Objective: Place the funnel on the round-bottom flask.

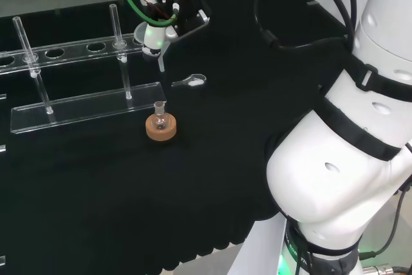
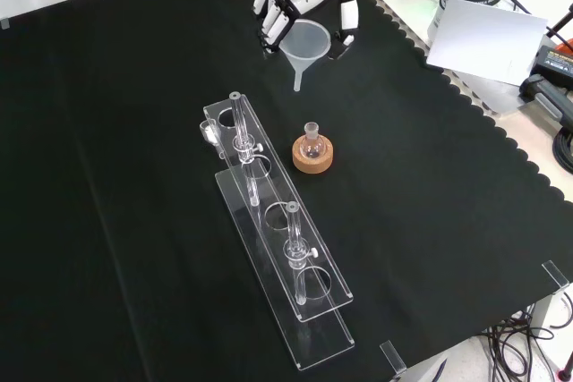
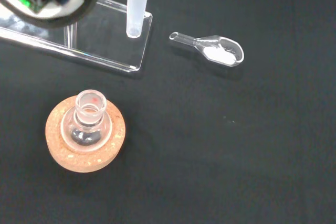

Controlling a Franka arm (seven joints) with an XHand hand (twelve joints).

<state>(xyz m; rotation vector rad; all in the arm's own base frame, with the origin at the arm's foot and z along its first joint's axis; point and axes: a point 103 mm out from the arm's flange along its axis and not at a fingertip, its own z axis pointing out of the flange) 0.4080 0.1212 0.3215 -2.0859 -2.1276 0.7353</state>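
No legible text, labels, numbers or signs on any item.

— What covers the bench?
— A black cloth, with a scalloped edge along the front view's right side.
— And what lies on it?
— A cork ring near the middle of the front view, with a small round-bottom flask seated upright in it. At its eight o'clock stands a long clear rack, just beside it.
— Anything else?
— In the head view, a clear scoop lies at the ring's one o'clock, apart from it; the wrist view shows white powder in its bowl.
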